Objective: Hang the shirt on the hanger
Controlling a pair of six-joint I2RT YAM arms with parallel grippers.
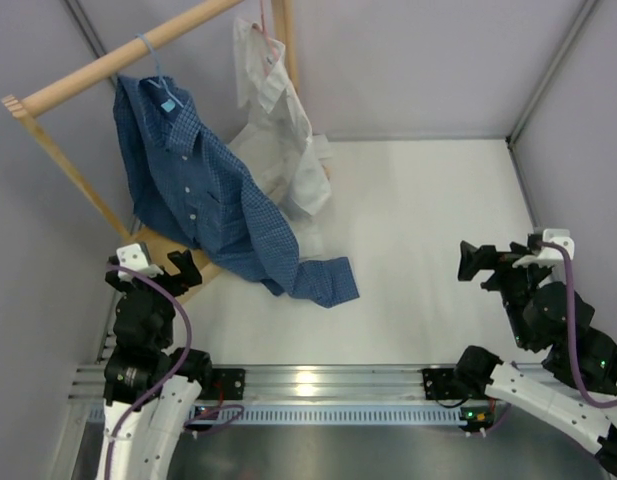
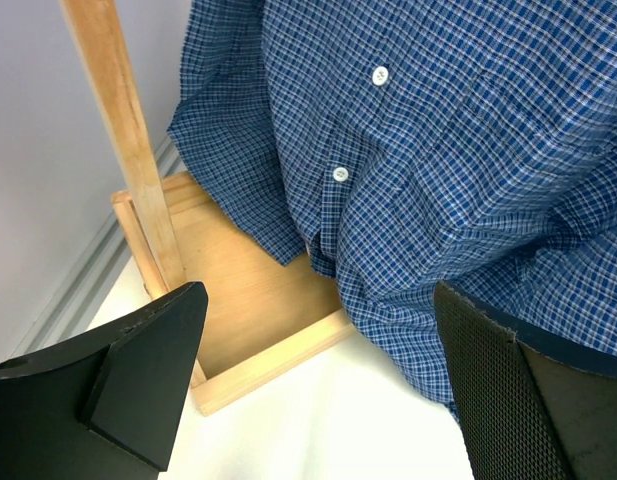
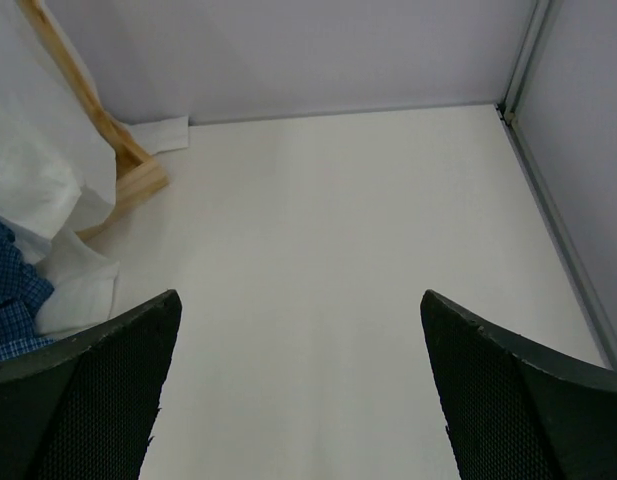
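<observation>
There are two shirts, one dark blue checked shirt (image 1: 203, 190) and one white shirt (image 1: 278, 120), and two hangers, one light-blue hanger (image 1: 158, 75) and one pinkish hanger (image 1: 262, 20), all on a single wooden rack (image 1: 63, 150) with one rail (image 1: 128, 58) across its top. Two arms (image 1: 143, 420) stand at the near edge of the one white counter (image 1: 418, 220), each with one hand, a left hand (image 2: 318, 292) and a right hand (image 3: 300, 295), with two fingers (image 2: 138, 380) apiece. From the left wrist, two small white buttons (image 2: 380, 75) show on the blue cloth
</observation>
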